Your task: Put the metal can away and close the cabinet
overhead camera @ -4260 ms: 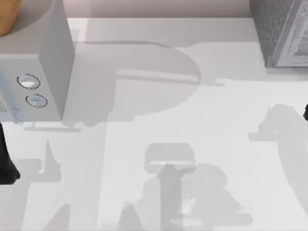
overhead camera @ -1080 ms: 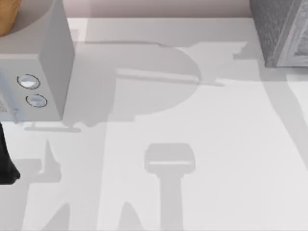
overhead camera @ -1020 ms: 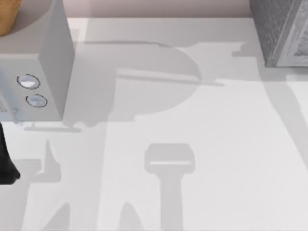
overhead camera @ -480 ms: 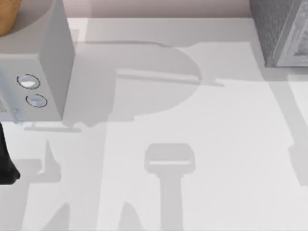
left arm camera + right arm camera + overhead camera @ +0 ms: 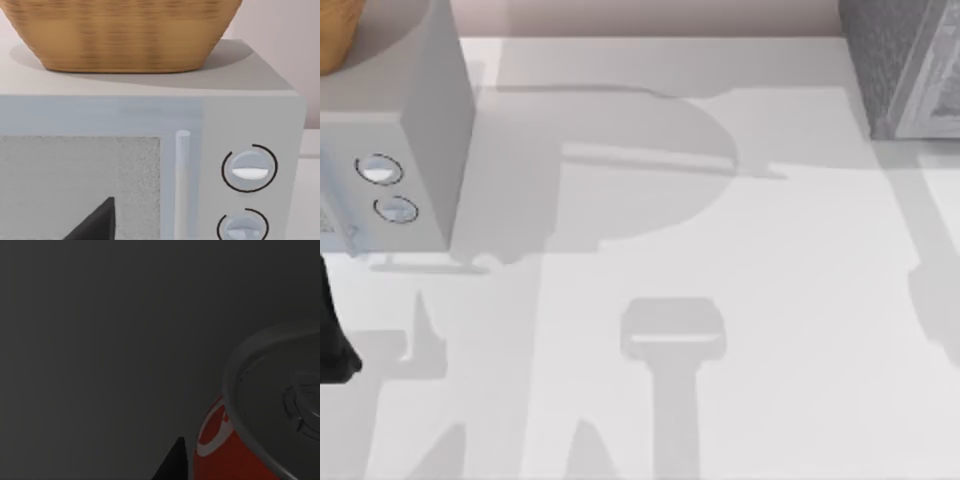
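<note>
The right wrist view is dim. In it the metal can (image 5: pixel 235 450) sits very close, with a silver top and a red label with white lettering. My right gripper (image 5: pixel 200 467) is shut on the can, and one dark fingertip (image 5: pixel 172 462) lies against its side. Plain dark surface surrounds the can. The grey cabinet (image 5: pixel 905 60) stands at the back right of the table in the top view. My left arm (image 5: pixel 335 330) is parked at the table's left edge, and one tip of its gripper (image 5: pixel 97 222) faces the microwave door.
A white microwave (image 5: pixel 405 150) with two dials stands at the back left, with a wicker basket (image 5: pixel 125 35) on top. Shadows of the arms lie across the white table (image 5: pixel 770 300), the right arm's along the right edge.
The right arm's shadow has slid from the table's front middle to the right edge below the cabinet. The left arm has not moved.
</note>
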Available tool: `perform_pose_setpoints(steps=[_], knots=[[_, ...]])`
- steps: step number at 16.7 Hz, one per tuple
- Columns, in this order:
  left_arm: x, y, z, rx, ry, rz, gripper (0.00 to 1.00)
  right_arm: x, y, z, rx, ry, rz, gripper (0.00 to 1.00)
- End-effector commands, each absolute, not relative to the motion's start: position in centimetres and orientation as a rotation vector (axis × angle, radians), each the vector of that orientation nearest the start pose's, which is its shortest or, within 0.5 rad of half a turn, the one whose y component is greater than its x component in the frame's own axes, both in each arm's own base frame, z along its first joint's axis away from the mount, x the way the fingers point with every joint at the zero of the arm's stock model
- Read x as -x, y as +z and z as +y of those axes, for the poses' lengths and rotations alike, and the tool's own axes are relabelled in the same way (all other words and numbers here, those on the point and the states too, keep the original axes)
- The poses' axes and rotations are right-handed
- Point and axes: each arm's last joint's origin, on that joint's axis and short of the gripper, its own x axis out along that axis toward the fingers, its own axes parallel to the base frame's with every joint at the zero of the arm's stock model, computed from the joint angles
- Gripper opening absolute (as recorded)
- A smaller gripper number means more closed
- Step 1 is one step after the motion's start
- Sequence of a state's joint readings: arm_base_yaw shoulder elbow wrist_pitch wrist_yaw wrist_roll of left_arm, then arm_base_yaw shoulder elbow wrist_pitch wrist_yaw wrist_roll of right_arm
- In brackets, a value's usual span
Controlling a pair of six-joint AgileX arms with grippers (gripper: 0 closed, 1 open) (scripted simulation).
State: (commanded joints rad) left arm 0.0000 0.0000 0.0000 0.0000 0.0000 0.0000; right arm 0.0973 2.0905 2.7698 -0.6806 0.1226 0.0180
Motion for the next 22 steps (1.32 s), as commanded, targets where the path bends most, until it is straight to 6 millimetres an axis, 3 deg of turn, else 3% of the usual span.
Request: perform_pose_setpoints(steps=[4,17,22], knots=[[-10.57,16.00,-0.12,0.000,0.000,0.000,1.00,-40.59,53.02,4.49,-0.004,-0.002,0.000,0.00],[-10.57,16.00,-0.12,0.000,0.000,0.000,1.00,-40.59,53.02,4.49,-0.004,-0.002,0.000,0.98],[-10.57,16.00,-0.12,0.000,0.000,0.000,1.00,-40.59,53.02,4.49,-0.004,-0.002,0.000,1.00]])
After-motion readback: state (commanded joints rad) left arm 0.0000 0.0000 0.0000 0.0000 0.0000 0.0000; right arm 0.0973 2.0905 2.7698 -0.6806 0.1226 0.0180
